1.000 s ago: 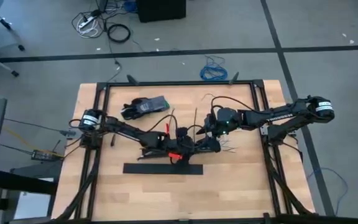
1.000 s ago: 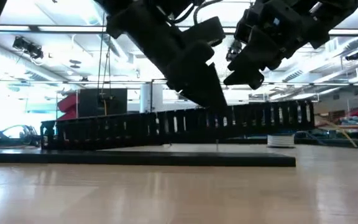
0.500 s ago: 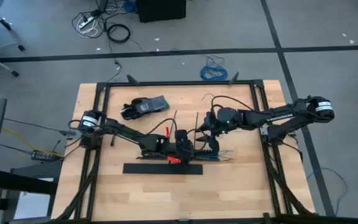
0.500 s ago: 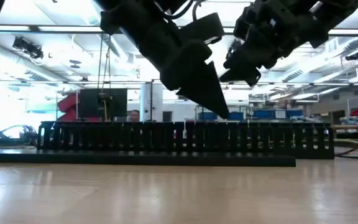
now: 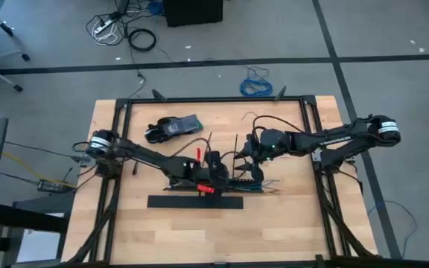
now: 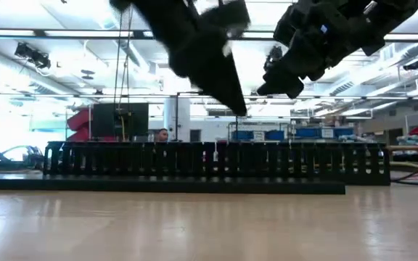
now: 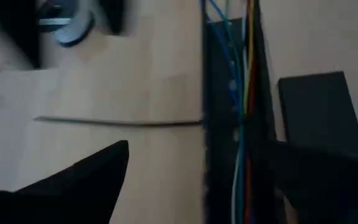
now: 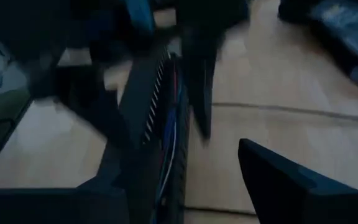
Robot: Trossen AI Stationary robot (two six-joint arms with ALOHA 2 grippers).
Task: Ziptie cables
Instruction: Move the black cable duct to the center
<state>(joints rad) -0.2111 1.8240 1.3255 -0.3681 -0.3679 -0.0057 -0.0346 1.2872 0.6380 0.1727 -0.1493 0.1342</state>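
Cables: a bundle of thin wires (image 7: 241,93), blue, white, orange and red strands, lying lengthwise in the black slotted channel (image 5: 222,184) near the middle of the desk (image 5: 125,223); their splayed ends (image 5: 272,186) stick out of the channel's right end in the high view.
Zipties: two thin straight black strips on the wood behind the channel, one (image 5: 208,141) and the other (image 5: 236,141) near each other; the left wrist view shows one strip (image 7: 117,122) lying flat, its end reaching the channel's edge.
Left end effector: (image 5: 216,173) above the channel at mid-desk; in its wrist view the two dark fingers (image 7: 73,183) stand apart with the channel and cables between them, gripping nothing.
Right end effector: (image 5: 257,165) just beside the left one, over the channel's right part; fingers (image 8: 291,180) spread wide in its wrist view, empty.
Hard to make out: in the low view both end effectors hang above the channel (image 6: 216,159) as dark shapes, the left one blurred; the cables inside are hidden by the comb wall.
Around: a flat black strip (image 5: 195,202) lies in front of the channel; a dark device (image 5: 173,127) sits at the desk's rear left; a small red part (image 5: 208,189) shows under the left arm.
Room: a person (image 6: 162,135) shows far behind the channel.
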